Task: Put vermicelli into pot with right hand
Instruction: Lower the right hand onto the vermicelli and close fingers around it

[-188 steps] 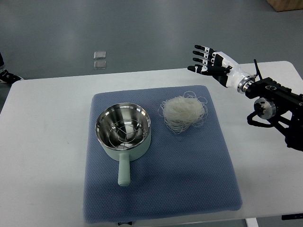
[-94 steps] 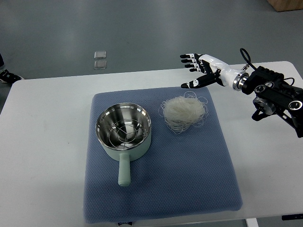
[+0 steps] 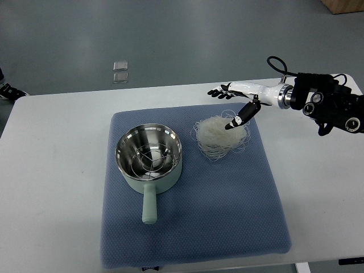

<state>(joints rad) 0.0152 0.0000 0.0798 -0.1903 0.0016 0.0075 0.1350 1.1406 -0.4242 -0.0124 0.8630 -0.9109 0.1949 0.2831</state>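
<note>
The right hand (image 3: 236,96) hovers with fingers spread, empty, at the far right edge of the vermicelli (image 3: 220,135), thumb tip just over it. The nest lies near-left of the hand; the pot (image 3: 149,160) sits further left.
</note>
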